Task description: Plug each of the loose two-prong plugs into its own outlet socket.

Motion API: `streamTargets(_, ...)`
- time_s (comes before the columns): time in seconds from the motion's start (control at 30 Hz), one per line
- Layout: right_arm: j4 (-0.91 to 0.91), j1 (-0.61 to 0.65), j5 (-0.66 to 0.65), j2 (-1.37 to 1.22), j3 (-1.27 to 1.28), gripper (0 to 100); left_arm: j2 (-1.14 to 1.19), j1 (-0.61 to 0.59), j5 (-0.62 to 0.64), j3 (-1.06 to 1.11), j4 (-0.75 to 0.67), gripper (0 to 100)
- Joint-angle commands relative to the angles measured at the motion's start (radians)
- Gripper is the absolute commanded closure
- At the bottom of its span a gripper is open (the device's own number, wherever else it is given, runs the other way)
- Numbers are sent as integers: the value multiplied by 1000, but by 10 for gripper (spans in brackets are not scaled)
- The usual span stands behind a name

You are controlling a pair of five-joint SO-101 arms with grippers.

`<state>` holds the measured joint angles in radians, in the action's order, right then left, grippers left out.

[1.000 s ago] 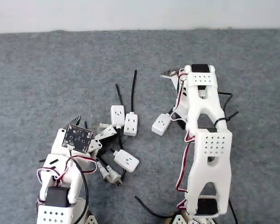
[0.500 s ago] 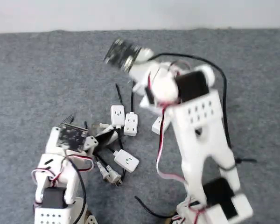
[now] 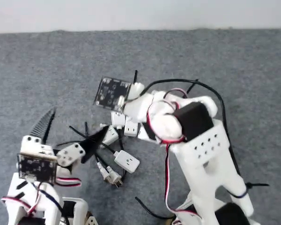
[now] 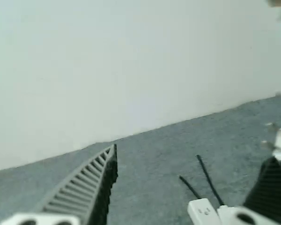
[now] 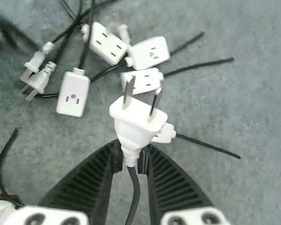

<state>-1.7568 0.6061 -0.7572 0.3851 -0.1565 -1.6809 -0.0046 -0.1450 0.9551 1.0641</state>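
You're swinging the right gripper point(image 5: 129, 157), carrying the white plug point(image 5: 136, 123), from the table's far right over onto the sockets point(image 5: 149, 52), and you're pulling the left gripper point(image 3: 79, 121) back toward its base, away from them.

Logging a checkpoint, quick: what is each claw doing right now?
Left claw: open, holding nothing.
Right claw: shut on a two-prong plug.

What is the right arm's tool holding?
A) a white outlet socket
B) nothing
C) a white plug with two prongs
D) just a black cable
C: the right wrist view shows the right tool shut on the neck of a white two-prong plug, with both prongs pointing away from it.
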Motion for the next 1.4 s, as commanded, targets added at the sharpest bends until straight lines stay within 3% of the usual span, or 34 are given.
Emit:
streamTargets(0.0,-39,62,-8,67,37,990,2,135,9,-41,9,555)
streamTargets(0.3,-39,194,48,70,55,990,2,183,-26,-8,15,555)
streamTargets(0.5,-39,285,86,70,54,990,2,109,-28,116,-80,555)
streamTargets(0.73,-39,286,91,113,54,990,2,-18,-32,278,-192,555)
streamTargets(1.37,-41,283,91,271,172,990,2,-26,-63,357,-199,555)
